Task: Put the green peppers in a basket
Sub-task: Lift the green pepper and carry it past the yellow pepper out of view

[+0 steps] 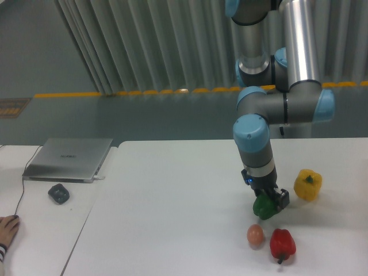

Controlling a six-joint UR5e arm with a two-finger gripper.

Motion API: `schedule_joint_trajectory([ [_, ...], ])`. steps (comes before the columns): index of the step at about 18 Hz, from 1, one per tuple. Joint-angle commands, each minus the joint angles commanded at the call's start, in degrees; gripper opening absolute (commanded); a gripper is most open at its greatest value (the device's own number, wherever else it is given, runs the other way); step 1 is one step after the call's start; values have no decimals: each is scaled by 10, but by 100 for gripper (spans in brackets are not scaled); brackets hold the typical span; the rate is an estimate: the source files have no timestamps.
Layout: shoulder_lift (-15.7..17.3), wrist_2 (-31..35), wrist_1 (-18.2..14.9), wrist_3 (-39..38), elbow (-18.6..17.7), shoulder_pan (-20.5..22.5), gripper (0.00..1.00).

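A dark-green bell pepper (pixel 264 209) hangs just above the white table (pixel 172 201), right of centre. My gripper (pixel 269 202) comes down on it from above and is shut on it, the black fingers hugging its top and right side. No basket shows in this view.
A yellow pepper (pixel 307 184) lies to the right of the gripper. A red pepper (pixel 282 244) and a small orange-pink egg-shaped object (pixel 255 234) sit just in front of the green one. On the left side table are a closed laptop (pixel 68 158), a dark mouse (pixel 58 192) and a person's hand (pixel 8 227).
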Motion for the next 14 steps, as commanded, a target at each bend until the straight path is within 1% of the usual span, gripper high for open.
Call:
schedule_joint_trajectory([
  [2,16,-53,0,15,11,29,31],
  [4,33,-104,-1,40,12,59,31],
  [6,41,-112,-7,82,7,75,31],
  [9,54,-109,-25,162,7,102,31],
  [14,55,-101,-21,332,7,150,31],
])
